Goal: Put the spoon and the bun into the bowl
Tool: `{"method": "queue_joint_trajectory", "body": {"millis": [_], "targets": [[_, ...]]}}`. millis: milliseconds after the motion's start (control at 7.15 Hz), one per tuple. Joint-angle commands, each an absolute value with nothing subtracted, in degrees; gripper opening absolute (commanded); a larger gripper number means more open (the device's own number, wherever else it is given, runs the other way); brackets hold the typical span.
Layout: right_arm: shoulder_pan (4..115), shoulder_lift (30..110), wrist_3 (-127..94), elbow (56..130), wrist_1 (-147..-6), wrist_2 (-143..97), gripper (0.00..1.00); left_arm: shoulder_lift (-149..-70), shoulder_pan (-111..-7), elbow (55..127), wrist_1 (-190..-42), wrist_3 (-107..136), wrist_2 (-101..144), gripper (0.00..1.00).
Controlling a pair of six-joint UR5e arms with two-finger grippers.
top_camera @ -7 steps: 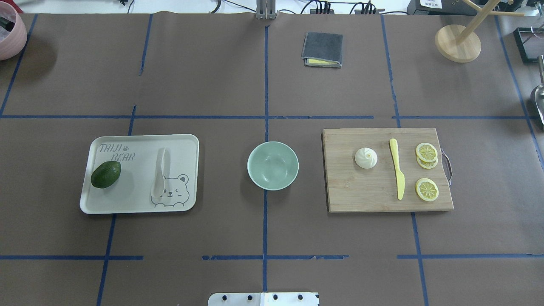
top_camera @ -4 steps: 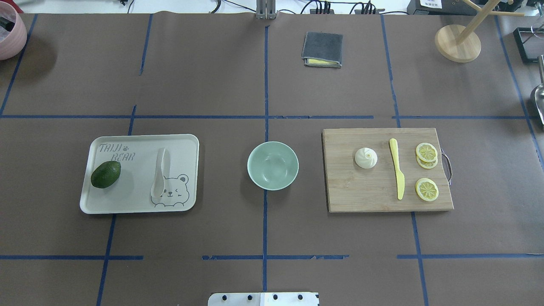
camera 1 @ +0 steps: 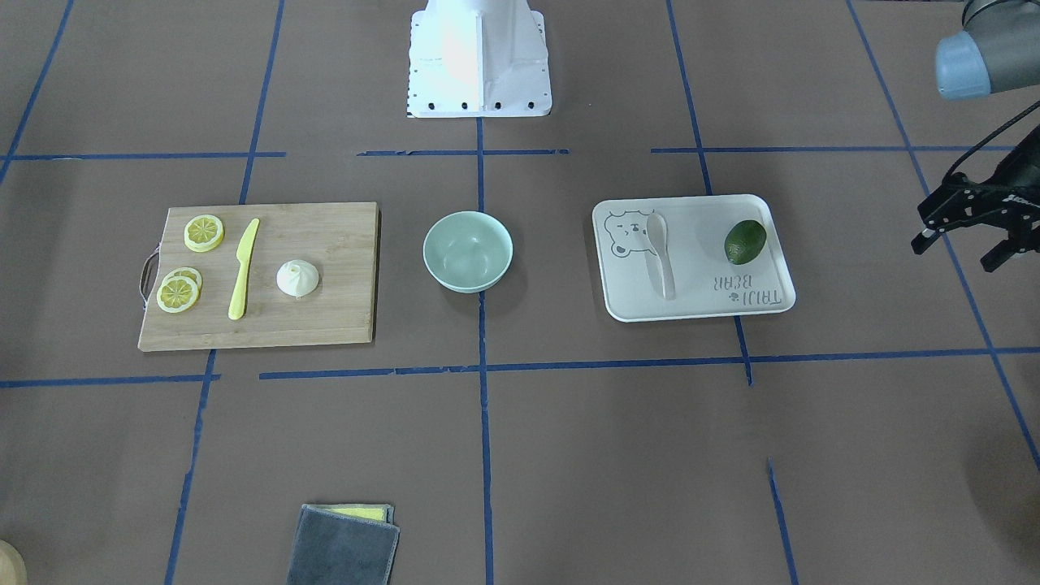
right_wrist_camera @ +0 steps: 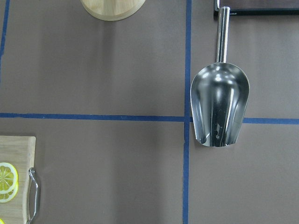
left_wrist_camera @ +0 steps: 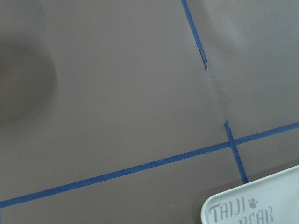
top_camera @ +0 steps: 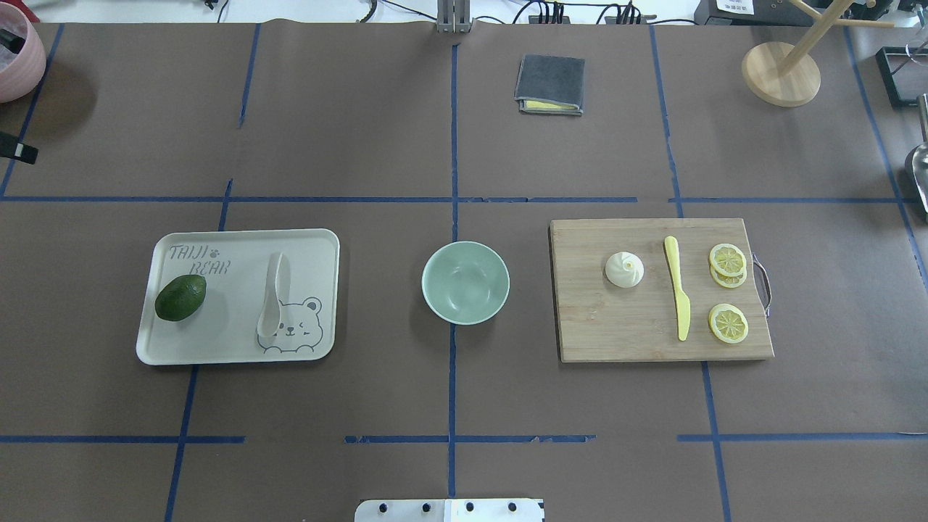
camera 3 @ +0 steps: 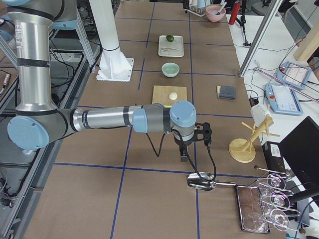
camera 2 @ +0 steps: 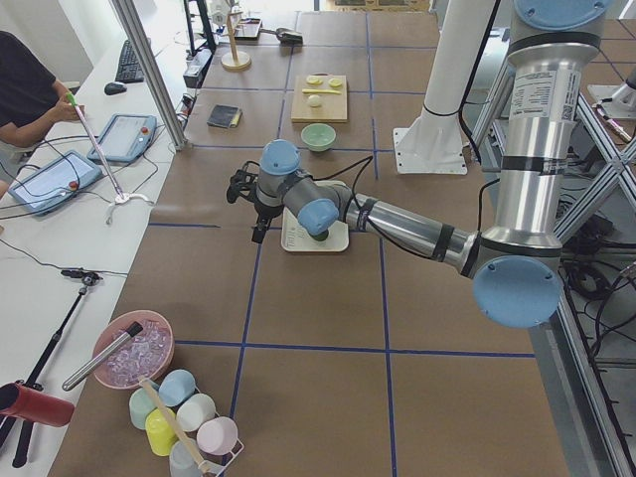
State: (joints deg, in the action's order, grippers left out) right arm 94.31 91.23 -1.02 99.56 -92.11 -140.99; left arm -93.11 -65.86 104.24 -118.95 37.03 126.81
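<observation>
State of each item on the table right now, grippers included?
spoon: lying flat on the tray
bun: upright on the cutting board
bowl: upright, empty
avocado: whole, on the tray
left gripper: open, empty
right gripper: open

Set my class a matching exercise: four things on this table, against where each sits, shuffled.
Things: 1 spoon; 2 bun; 3 bowl; 4 avocado.
Places: A on the cutting board, beside the knife; B on the table, between tray and board; C on the tray, nearer the bowl; D on the tray, farther from the bowl.
Pairs: 1-C, 2-A, 3-B, 4-D.
</observation>
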Motion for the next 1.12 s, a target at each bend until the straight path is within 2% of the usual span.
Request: {"method": "queue_joint_trajectory", "body": {"millis": [0,420,699,979], "targets": [[94.3,91.1,-1.1,99.7,-92.0,-142.6,1.0,-94.2,-57.3,107.1,-120.5,48.4,119.3,0.96],[94.1,91.2,-1.6,99.6,-92.0,-142.6,1.0,-97.6,-45.9,107.4,-119.8,62.4,111.2,0.94],[94.1,91.5,-1.5,99.6,-91.9,-142.4,1.0,-102.6,-36.2,106.6,-111.5,70.4,101.5,0.92],[94.1,91.1,-1.5,99.6,-91.9,-142.5,1.0,-103.7,-33.9,105.8,-110.8,72.9,100.6,0.86]]}}
